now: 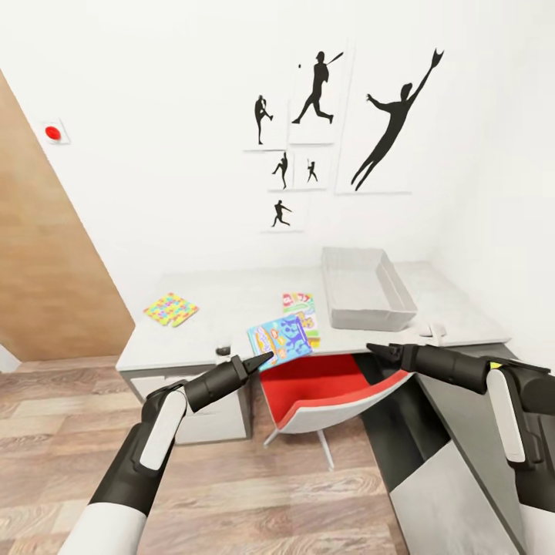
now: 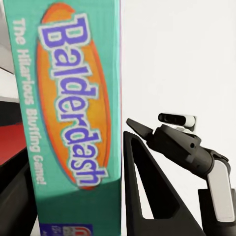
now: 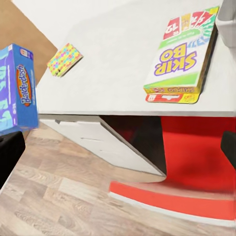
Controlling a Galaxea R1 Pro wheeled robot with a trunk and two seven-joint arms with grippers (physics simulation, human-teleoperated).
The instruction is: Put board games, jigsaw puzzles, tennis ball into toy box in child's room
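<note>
The left fingers grip the blue game by its edge over the table's front; the bin lies ahead and rightward; right fingers look wide open, empty.

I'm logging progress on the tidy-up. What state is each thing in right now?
Blue board game: held off the table in the left gripper, tilted.
SKIP-BO game: lying flat on the table.
Jigsaw puzzle: flat on the table, untouched.
Toy box: on the table, looks empty.
Right gripper: holding nothing, fingers look open.
Red chair: tucked partly under the table.
</note>
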